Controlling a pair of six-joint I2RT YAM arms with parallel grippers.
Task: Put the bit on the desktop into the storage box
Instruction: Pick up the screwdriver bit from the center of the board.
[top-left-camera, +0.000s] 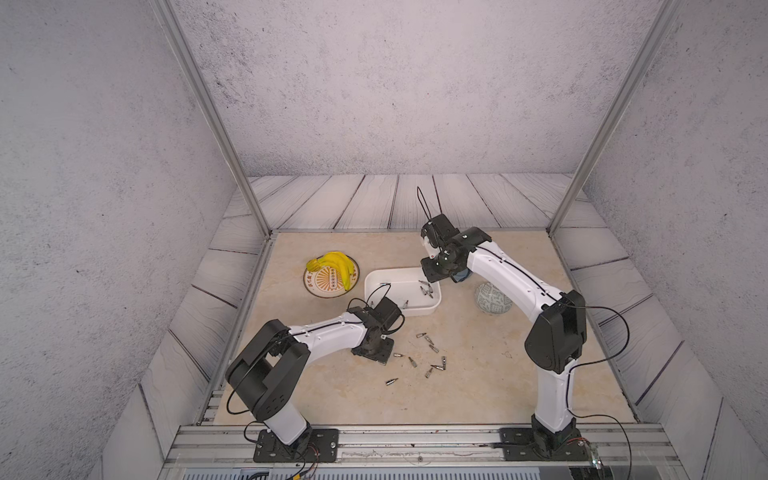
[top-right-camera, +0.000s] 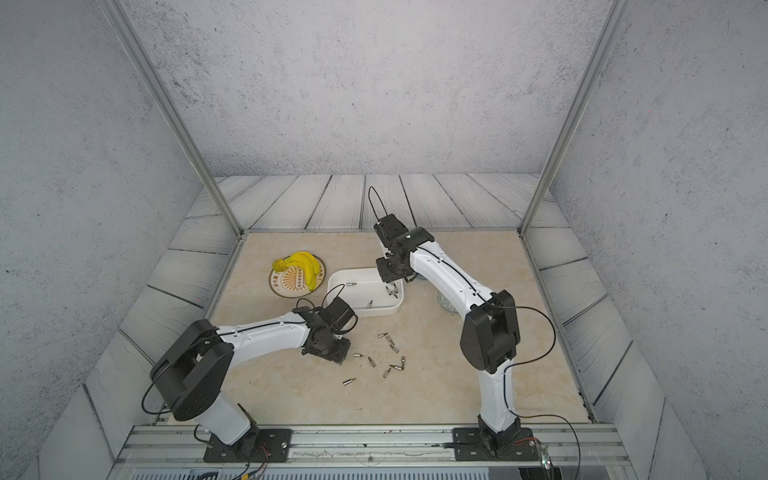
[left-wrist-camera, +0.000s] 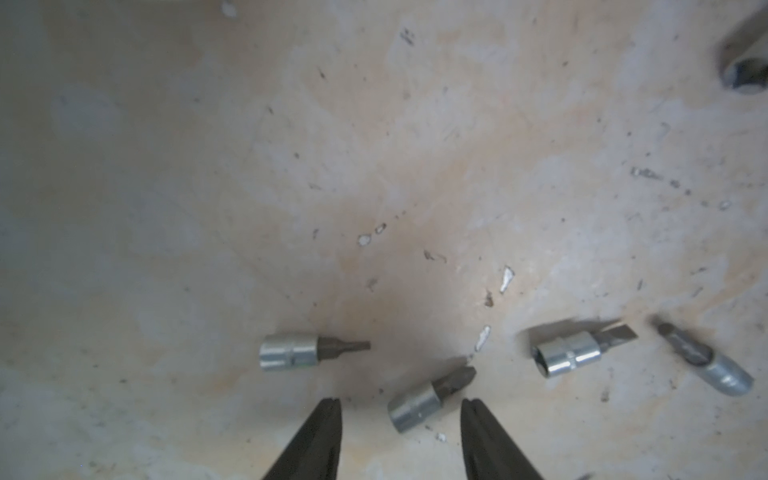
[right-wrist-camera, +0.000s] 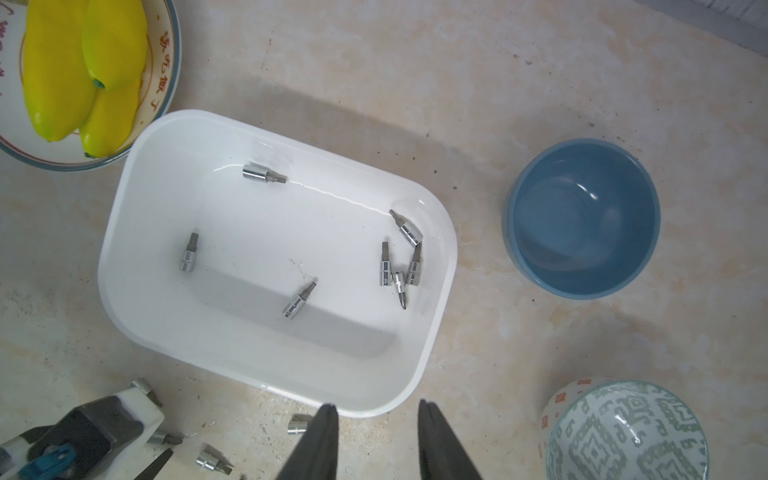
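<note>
We find the short chrome-socketed screwdriver bit (left-wrist-camera: 430, 399) lying flat on the beige marble-patterned desktop (left-wrist-camera: 208, 166). It sits between the black fingers of the left gripper (left-wrist-camera: 401, 401), nearer one finger and touched by neither; that claw stands parted and empty. In a top view the left arm (top-left-camera: 328, 332) stretches low, wrist bent straight down, at six o'clock of the white rounded plastic storage box (top-left-camera: 390, 279). More loose bits (top-left-camera: 433, 348) scatter at its five o'clock. The right gripper (right-wrist-camera: 378, 405), parted and holding nothing, shows raised at the box's two o'clock corner; seven bits (right-wrist-camera: 299, 301) lie inside
</note>
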